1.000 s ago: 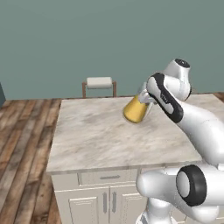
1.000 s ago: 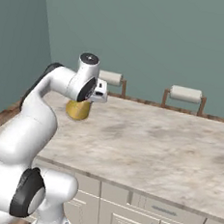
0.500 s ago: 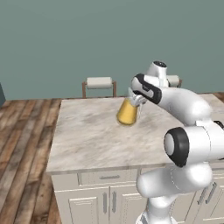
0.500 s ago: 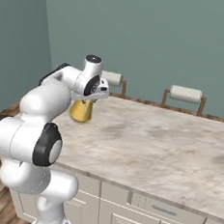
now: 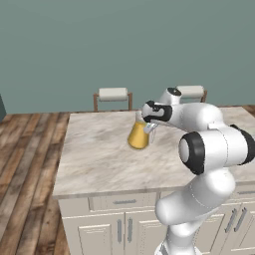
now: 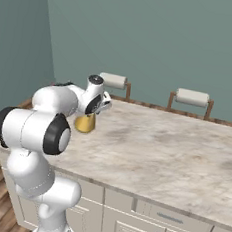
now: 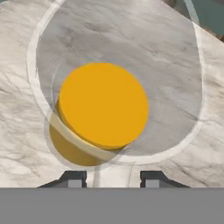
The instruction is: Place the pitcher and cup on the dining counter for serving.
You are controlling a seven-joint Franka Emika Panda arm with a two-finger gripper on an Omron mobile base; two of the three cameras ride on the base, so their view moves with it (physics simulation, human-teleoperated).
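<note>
Swung round and folded in, the arm has carried the pitcher (image 5: 138, 135) leftward across the dining counter (image 5: 94, 159) over the last second; a moment back the vessel hung tilted nearer the far edge by the left stool (image 5: 113, 94), and now it sits lower and closer to the middle of the slab's left half, its base at or just above the stone; I cannot tell from either base view whether it truly touches. Both base views have kept their framing of the counter, so the robot's body turned rather than the room shifting.

From the hand view the gripper (image 7: 113, 178) looks straight down into the pitcher's mouth, the yellow drink in the vessel plain to see with marble beyond the glassy wall; the two fingertips (image 7: 73, 178) stand partly apart at the rim side, and the way the pitcher hangs under the hand says they are clamped on its handle.

To my eye the pitcher is near enough delivered; letting go of it upright is what is left for it. No green cup stands on the slab, so that half of the job looks undone.
</note>
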